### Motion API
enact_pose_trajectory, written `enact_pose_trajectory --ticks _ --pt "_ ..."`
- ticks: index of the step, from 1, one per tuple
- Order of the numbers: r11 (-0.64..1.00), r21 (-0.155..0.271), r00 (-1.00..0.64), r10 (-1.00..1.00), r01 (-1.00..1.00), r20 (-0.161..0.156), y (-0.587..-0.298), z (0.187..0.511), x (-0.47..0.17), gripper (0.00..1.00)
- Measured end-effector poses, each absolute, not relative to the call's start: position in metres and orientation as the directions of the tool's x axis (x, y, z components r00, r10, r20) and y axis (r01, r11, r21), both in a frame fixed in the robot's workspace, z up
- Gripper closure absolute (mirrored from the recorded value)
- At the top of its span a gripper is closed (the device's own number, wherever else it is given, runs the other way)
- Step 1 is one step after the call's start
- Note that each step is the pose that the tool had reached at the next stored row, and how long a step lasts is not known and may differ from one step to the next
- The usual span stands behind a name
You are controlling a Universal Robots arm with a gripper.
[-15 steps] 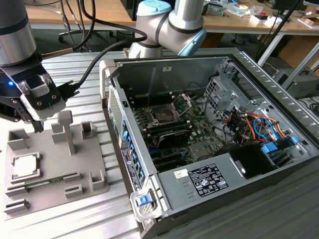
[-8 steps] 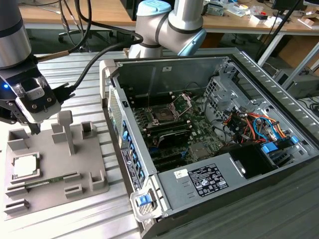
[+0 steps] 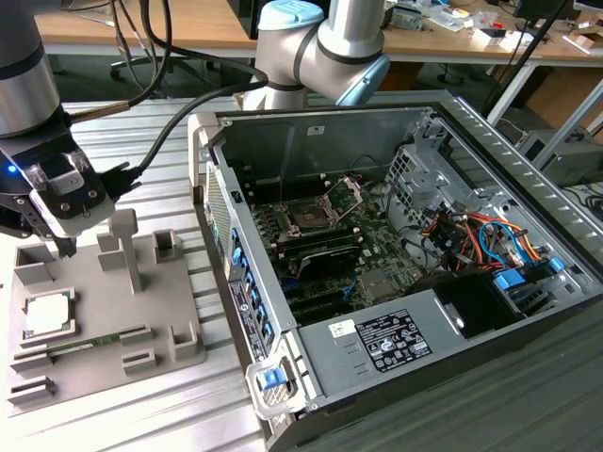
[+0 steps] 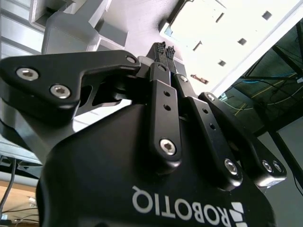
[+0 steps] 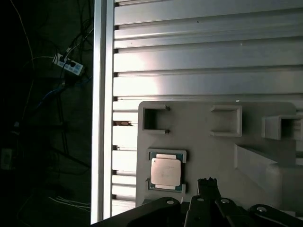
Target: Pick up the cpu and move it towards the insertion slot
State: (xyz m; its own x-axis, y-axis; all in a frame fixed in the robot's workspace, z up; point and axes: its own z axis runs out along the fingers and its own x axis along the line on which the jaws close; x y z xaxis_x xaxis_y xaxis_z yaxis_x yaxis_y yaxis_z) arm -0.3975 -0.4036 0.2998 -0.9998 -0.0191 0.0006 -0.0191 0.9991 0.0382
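Surface: ribbed silvery aluminium table top (image 3: 132, 419), carrying a grey moulded plastic tray (image 3: 179, 350) beneath the gripper and an open black desktop computer case (image 3: 311, 132) well away from it, toward the exterior view's right.
Gripper: black two-finger gripper (image 3: 64, 247) hanging above the tray, pointing down at it.
Grip: in the second wrist view the gripper (image 4: 164, 48) has its ribbed fingertips pressed together with nothing between them.
Cpu: small flat square chip with a pale silvery metal top (image 3: 47, 314), lying flat in a square pocket of the tray; in the first wrist view it (image 5: 166, 171) sits just beside the fingertips and below them, not touched.
Insertion slot: square dark socket with a silver metal frame (image 3: 309, 218) on the green board inside the case, its silver plate hinged up, well apart from the gripper.
Memory stick: long thin green strip (image 3: 89, 343) in the tray, just past the cpu from the gripper.
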Motion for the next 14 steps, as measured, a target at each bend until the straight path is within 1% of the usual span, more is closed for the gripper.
enact_pose_trajectory --ticks 14 --pt "0.999 0.038 -1.0 -0.019 -0.019 0.0 -0.4036 0.292 -0.3984 0.89"
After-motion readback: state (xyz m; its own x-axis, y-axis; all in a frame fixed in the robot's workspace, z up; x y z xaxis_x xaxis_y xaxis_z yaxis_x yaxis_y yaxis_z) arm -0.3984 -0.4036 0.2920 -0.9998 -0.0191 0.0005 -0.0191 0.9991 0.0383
